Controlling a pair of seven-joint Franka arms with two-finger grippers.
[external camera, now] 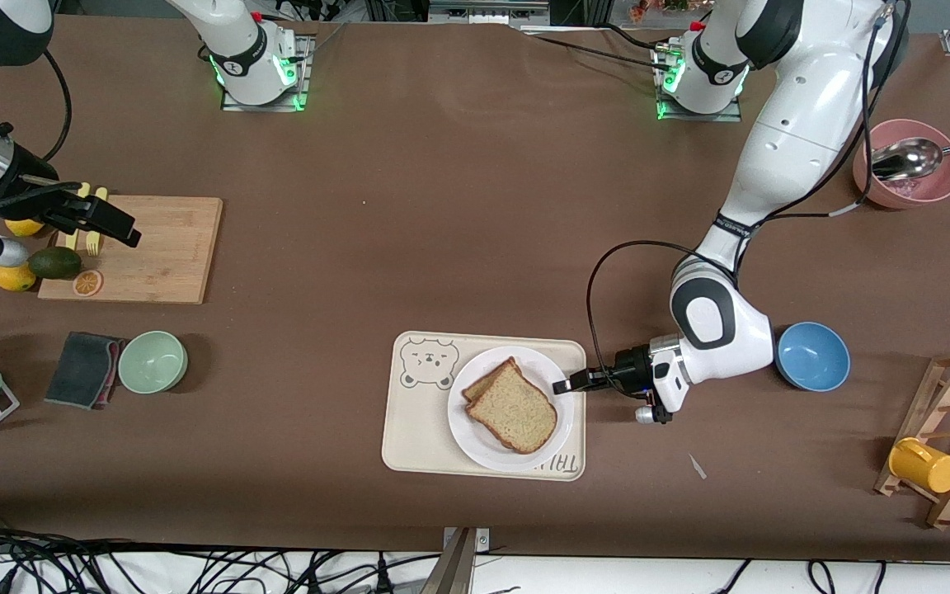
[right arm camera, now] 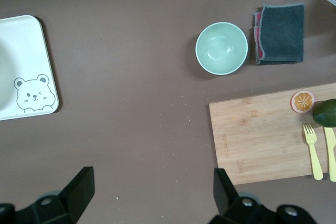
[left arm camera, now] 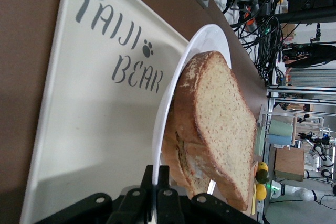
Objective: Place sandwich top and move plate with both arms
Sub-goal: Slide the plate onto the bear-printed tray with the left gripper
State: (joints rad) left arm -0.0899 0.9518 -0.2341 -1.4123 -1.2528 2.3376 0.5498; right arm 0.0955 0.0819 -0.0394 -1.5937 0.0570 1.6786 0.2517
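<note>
The sandwich top (external camera: 516, 410) lies on a second bread slice on the white plate (external camera: 483, 450), which is held above the cream bear tray (external camera: 409, 445). My left gripper (external camera: 562, 386) is shut on the plate's rim at the side toward the left arm's end of the table. In the left wrist view the fingers (left arm camera: 159, 169) pinch the thin white rim of the plate (left arm camera: 210, 38), with the sandwich top (left arm camera: 220, 119) just past them and the tray (left arm camera: 94, 129) beneath. My right gripper (external camera: 122, 228) is open and empty, up over the table by the cutting board; it also shows in the right wrist view (right arm camera: 152, 182).
A wooden cutting board (external camera: 162, 247) holds yellow cutlery, an avocado and an orange slice. A green bowl (external camera: 152, 360) and grey cloth (external camera: 83, 369) lie nearer the camera. A blue bowl (external camera: 812, 355) sits beside the left arm. A pink bowl (external camera: 908, 177) and a mug rack (external camera: 949, 450) stand at that end.
</note>
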